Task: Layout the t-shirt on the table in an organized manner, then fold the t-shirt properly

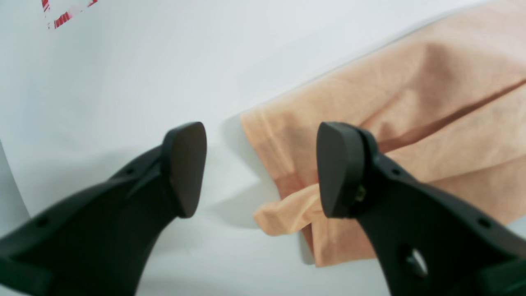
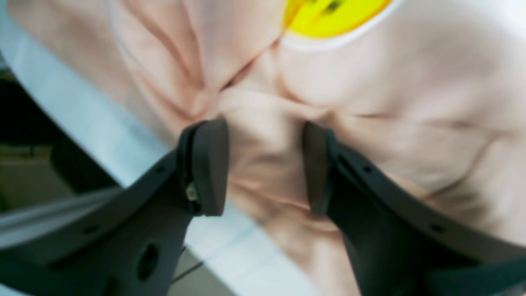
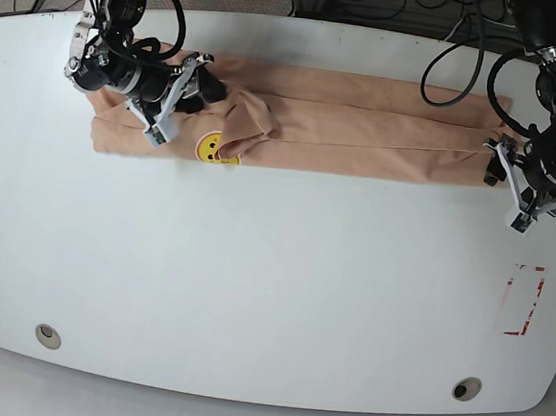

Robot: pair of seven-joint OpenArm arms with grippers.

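White glossy table (image 3: pixel 272 285) bears the t-shirt (image 3: pixel 361 133); left tool (image 1: pixel 261 168) gapes empty, right tool (image 2: pixel 265 166) half-closed astride fabric.

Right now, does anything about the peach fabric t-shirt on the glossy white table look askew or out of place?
Yes. The peach fabric t-shirt lies as a long folded band, but it bunches into a raised wrinkle beside the yellow smiley print, and a loose flap sticks out at the opposite end.

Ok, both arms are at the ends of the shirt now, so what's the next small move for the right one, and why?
Probably finish closing the right gripper on the bunched fabric between its jaws. The t-shirt lies as a long band on the table, puckered beside the smiley print, and the jaws straddle a fold without clearly pinching it. The left gripper is open at the other end.
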